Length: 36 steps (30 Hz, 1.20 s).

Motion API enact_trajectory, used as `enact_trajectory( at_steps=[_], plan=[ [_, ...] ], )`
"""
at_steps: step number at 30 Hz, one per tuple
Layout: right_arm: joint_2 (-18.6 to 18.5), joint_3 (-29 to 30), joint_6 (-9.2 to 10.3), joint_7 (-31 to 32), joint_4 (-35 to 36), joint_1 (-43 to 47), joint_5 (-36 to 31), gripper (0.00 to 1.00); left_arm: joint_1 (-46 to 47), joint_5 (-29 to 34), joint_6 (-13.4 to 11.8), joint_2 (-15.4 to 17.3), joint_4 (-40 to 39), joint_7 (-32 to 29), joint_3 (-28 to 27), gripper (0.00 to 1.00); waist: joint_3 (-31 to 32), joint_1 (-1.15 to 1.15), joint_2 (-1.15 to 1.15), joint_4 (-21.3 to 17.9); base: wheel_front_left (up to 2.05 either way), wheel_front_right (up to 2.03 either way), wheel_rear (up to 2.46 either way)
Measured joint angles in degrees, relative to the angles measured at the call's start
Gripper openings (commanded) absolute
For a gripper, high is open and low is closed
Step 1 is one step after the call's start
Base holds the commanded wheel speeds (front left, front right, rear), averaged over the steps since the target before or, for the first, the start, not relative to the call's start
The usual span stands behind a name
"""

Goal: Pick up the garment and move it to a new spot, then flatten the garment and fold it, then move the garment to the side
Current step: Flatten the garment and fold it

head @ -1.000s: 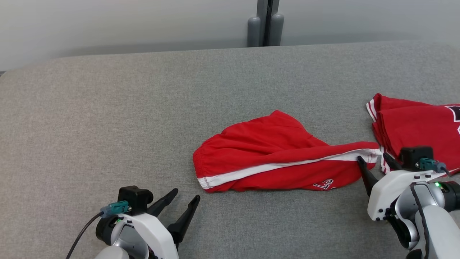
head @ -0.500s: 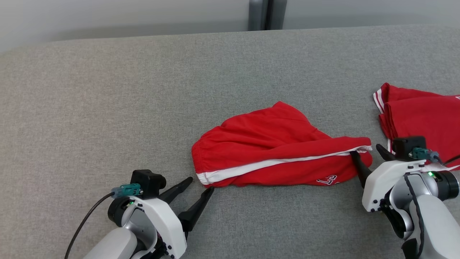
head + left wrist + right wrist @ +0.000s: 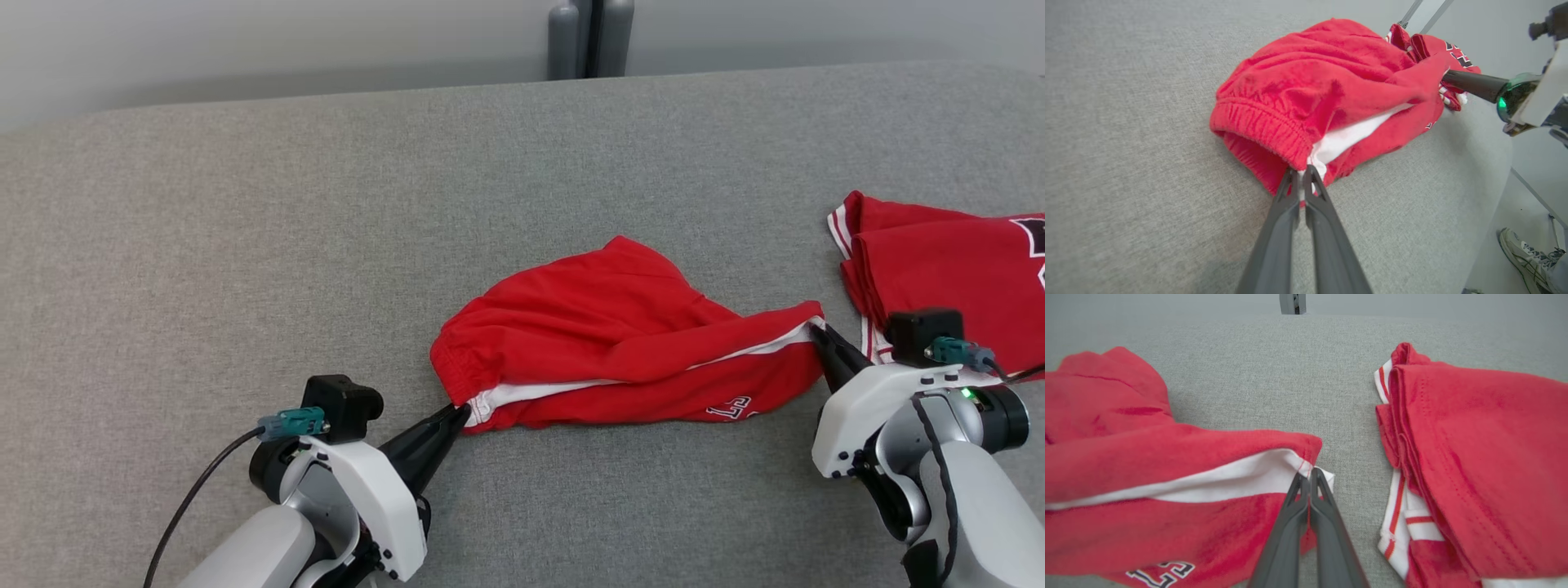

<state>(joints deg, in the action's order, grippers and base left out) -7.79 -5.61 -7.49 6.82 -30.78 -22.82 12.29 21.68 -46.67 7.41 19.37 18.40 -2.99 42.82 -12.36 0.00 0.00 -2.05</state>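
Shorts, red with a white side stripe, lie crumpled near the middle of the largest thing in the scene: a wide tabletop covered in grey woven cloth. It runs back to a pale wall with a grey post standing behind it. The weave looks slightly grippy, so dragged fabric would probably catch and bunch rather than slide.

The shorts look light, soft and limp. They will likely sag between any two held points and keep no shape of their own. The stiffest places to hold are the gathered elastic waistband and the stitched leg hem at the other end of the stripe.

A second red garment, already folded, sits just beside the shorts on the robot's right, close enough to snag.

The left claw is pinched tight on the waistband corner where the stripe ends. The right claw is likewise clamped on the hem corner.

A person's shoe shows on the floor past the tabletop's edge.
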Motion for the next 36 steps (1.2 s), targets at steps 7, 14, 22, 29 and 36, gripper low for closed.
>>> enact_trajectory(
  at_steps=[7,14,22,29,36],
  plan=[
    [-0.45,0.12,0.0,-0.05,1.53,4.6,3.83,0.0,-3.91,-2.2,-1.75,1.85,-4.61,-0.54,-0.73,0.0,4.86,0.0,0.0,0.33,0.0,0.0,0.0],
    [-1.57,-0.11,0.0,1.62,9.39,11.14,8.05,0.0,-7.71,-4.11,-5.25,5.56,-13.29,-1.6,-3.23,0.0,9.92,0.0,0.0,0.71,0.0,0.0,0.0],
    [-1.72,-0.36,0.0,3.85,19.01,10.37,8.61,0.0,-5.06,-6.89,-5.46,11.2,-18.29,-6.27,-6.97,0.0,10.16,0.0,0.0,0.11,0.0,0.0,0.0],
    [-0.11,-3.58,0.0,5.72,16.77,-2.85,12.76,0.0,8.45,-13.34,-1.78,14.35,-9.47,-16.17,-10.14,0.0,6.04,0.0,0.0,-0.67,0.0,0.0,0.0],
    [0.29,-6.2,-0.01,4.27,7.1,-22.58,16.51,0.0,27.11,-15.94,-0.13,16.24,0.19,-26.53,-9.47,0.0,-1.01,0.0,0.0,-1.36,0.0,0.0,0.0]
  ],
)
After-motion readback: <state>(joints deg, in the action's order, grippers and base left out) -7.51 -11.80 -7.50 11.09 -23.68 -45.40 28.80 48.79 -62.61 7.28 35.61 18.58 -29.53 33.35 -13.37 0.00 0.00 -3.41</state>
